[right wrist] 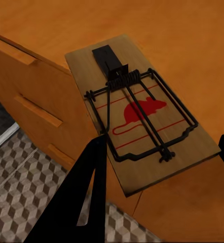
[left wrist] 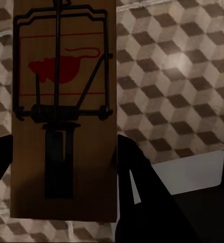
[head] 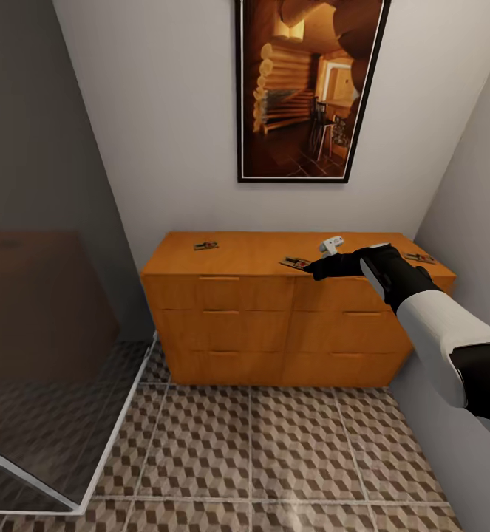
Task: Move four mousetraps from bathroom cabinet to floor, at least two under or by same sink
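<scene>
Two mousetraps lie on the orange-brown cabinet (head: pixel 222 292): one at the back left (head: pixel 205 245) and one at the far right (head: pixel 420 258). My right gripper (head: pixel 315 267) holds a third mousetrap (right wrist: pixel 142 116) over the front edge. In the right wrist view the gripper (right wrist: pixel 161 142) has a finger against each long side, and the board is held up off the top. My left gripper (left wrist: pixel 64 167) is shut on another mousetrap (left wrist: pixel 64 101), held flat above the cube-patterned bathroom floor (left wrist: pixel 178 76). The sink is out of view.
A glass shower screen with a white frame (head: pixel 111 436) stands to the left. A framed picture (head: pixel 311 89) hangs above the cabinet. A wall (head: pixel 474 185) closes the right side. Tiled floor (head: pixel 252 458) lies open in front of the cabinet.
</scene>
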Tool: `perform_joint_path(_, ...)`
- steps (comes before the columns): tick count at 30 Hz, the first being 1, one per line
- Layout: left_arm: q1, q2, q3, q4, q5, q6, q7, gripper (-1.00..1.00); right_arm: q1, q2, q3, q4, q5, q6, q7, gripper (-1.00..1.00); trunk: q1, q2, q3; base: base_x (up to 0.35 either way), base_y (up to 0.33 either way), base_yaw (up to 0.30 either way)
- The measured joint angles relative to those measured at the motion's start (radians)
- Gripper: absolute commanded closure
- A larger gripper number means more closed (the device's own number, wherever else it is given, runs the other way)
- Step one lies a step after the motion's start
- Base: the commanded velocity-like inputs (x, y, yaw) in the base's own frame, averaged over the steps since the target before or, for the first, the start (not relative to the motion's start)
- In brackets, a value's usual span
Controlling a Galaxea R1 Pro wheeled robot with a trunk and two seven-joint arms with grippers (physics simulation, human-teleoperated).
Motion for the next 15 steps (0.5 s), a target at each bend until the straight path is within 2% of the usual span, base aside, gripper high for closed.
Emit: perform_joint_path(15, 0.000, 0.000, 0.000, 0.000, 0.000, 0.000, 0.000, 1.00, 0.000, 0.000, 0.001, 0.026, 0.003, -0.002, -0.003, 1.00, 0.000, 0.000, 0.000, -0.309, -0.015, 0.000)
